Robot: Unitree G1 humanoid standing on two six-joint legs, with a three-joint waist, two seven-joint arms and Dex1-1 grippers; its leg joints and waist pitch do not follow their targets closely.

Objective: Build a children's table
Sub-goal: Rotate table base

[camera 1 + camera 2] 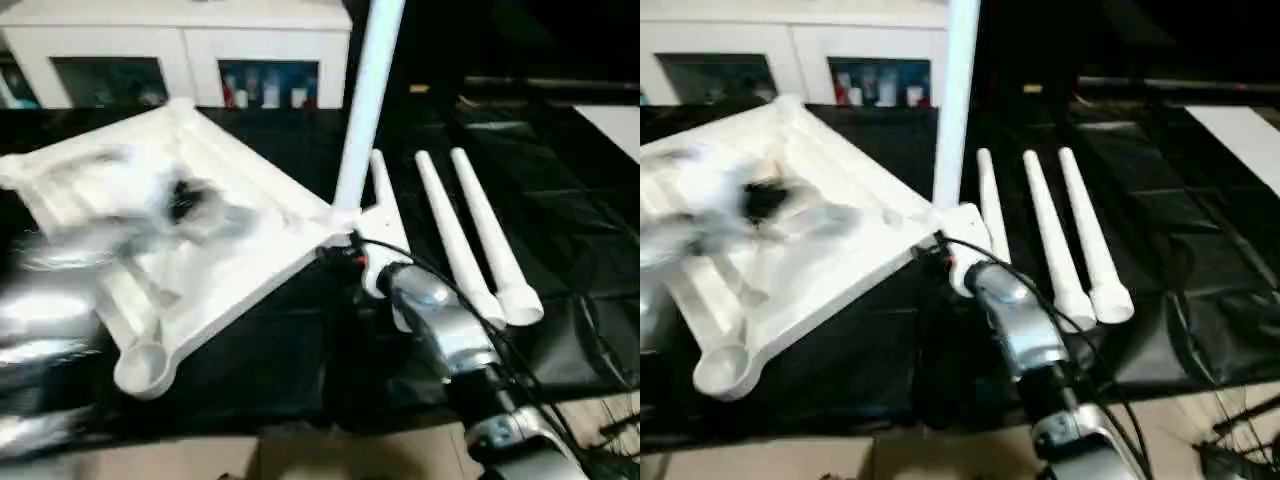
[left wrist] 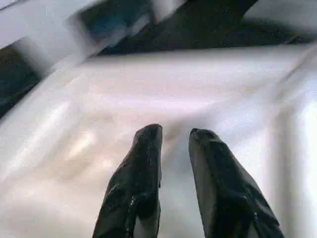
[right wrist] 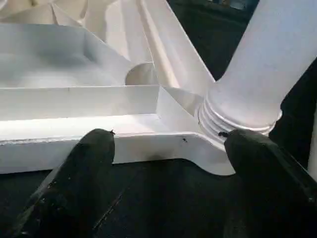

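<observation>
I'm looking down over both arms at the white table top (image 1: pixel 200 215), lying underside up on the black mat (image 1: pixel 560 200), its ribs and X-bracing facing me. It sits turned at an angle, one empty round corner socket (image 1: pixel 143 366) nearest me on my left side. At the corner toward my right arm, one leg (image 1: pixel 365 95) stands upright in its socket, rising out of frame.

Three more legs (image 1: pixel 460 235) lie side by side on the mat just beside that corner, on the right, wide ends toward me. The nearest of them lies close against the corner with the fitted leg.

My right gripper (image 3: pixel 166 144) has its jaws spread wide, one black finger (image 3: pixel 81 163) at the top's outer rim and the other by the screwed base of the standing leg. Nothing is clamped between them; the corner of the top sits just beyond the tips.

My left gripper (image 2: pixel 173 136) hangs over the ribbed underside, a blur across the head view. Its two fingers stand a narrow gap apart with nothing between them, only white plastic beyond.

Behind the mat stands a white cabinet (image 1: pixel 180 40) with glass doors.
</observation>
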